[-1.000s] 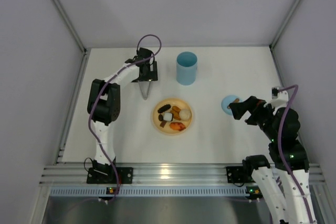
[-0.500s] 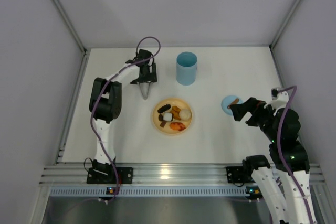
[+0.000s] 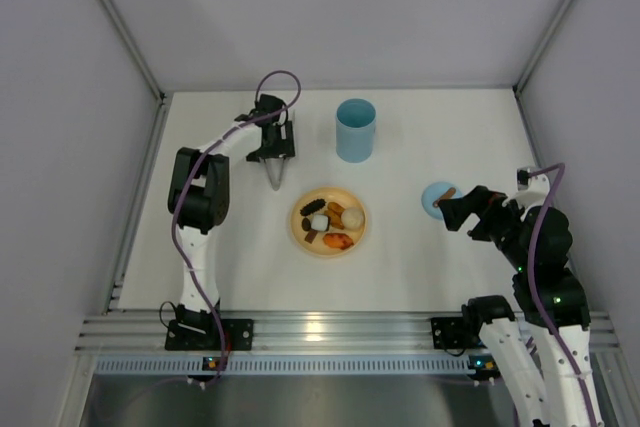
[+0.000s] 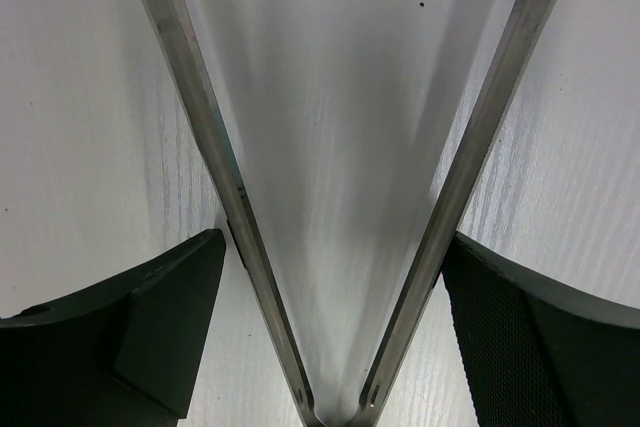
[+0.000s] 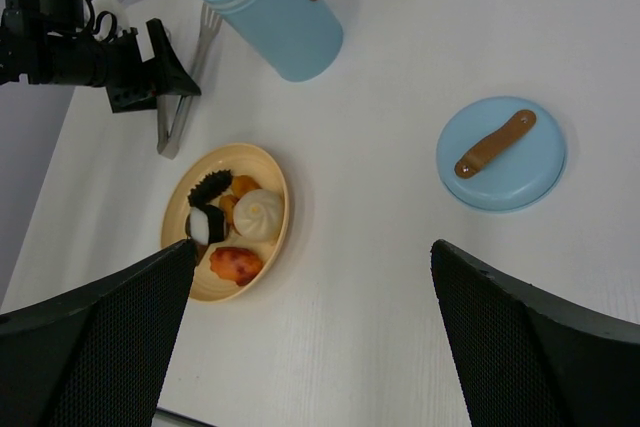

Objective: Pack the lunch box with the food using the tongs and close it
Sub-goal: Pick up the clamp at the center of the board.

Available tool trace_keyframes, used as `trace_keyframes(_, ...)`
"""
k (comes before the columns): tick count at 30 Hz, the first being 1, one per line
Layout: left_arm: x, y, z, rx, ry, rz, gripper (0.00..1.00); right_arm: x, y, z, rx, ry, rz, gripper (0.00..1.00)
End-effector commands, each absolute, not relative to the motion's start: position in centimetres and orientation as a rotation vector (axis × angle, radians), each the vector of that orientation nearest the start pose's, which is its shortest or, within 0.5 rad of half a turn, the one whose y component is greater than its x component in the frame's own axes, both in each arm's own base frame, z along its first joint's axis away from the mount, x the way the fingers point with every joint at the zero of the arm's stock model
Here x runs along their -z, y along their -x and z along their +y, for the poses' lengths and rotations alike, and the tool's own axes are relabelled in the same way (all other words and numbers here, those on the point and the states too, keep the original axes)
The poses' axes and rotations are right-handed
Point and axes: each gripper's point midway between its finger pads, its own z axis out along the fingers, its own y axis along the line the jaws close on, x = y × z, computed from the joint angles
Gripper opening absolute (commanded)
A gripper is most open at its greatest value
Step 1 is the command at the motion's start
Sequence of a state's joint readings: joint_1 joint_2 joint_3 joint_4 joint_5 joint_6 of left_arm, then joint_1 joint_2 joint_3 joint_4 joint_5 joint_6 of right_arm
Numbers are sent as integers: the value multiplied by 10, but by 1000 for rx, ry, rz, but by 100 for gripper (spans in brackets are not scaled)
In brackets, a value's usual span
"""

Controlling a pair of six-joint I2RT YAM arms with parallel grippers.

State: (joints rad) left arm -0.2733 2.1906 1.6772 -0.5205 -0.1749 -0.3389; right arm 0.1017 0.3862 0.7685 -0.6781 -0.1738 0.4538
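The left gripper (image 3: 273, 154) has slid a tiny bit to the left since a second ago, and the right arm has stayed where it was. The slim silver metal tongs (image 3: 276, 177) lie flat on the white table (image 3: 420, 267), with the joined end sticking out in front of the left gripper. The tongs are spread in a wide V and have nothing between their arms. The left gripper's black fingers (image 4: 160, 327) stand far apart, one on each side of the tongs, right up against the two arms. I cannot tell if they are squeezing yet. The tall light-blue plastic lunch box (image 3: 355, 132) stands upright just beside the tongs, towards the back of the table. The small bits of food (image 3: 328, 222), dark brown, white, tan and orange-red, sit on the round yellow-orange plate (image 3: 293, 222) in the middle of the table. The flat light-blue lid with a brown tab (image 5: 510, 172) lies well apart, over on the right. The right gripper (image 3: 443, 213) hangs just beside the lid, fingers spread wide, holding nothing.
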Motion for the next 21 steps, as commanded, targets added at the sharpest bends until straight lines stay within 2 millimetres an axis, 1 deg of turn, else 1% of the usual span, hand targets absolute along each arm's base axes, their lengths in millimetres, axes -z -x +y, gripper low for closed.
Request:
trace_keyframes(1, -5, -487, -123, 14, 149, 2620, 91, -265, -195, 67, -544, -220, 1857, 99)
trace_keyframes(4, -2, -482, -124, 6, 160, 2629, 89, -263, -196, 68, -552, -219, 1855, 99)
trace_keyframes(6, 6, -475, -121, -17, 175, 2647, 87, -261, -196, 69, -560, -221, 1858, 99)
trace_keyframes(7, 5, -476, -121, -17, 176, 2642, 86, -261, -196, 69, -561, -215, 1857, 99)
trace_keyframes(8, 9, -474, -121, -15, 175, 2646, 85, -262, -196, 69, -562, -217, 1857, 99)
trace_keyframes(12, 13, -472, -122, -17, 168, 2655, 77, -266, -193, 67, -550, -213, 1847, 99)
trace_keyframes(14, 13, -472, -124, -18, 167, 2651, 73, -267, -192, 67, -546, -216, 1845, 99)
trace_keyframes(17, 0, -473, -129, -61, 150, 2626, 66, -265, -193, 67, -547, -215, 1848, 99)
trace_keyframes(18, -9, -477, -131, -73, 144, 2606, 65, -265, -193, 68, -551, -213, 1852, 99)
trace_keyframes(21, -34, -476, -132, -103, 151, 2569, 59, -266, -193, 69, -561, -207, 1850, 100)
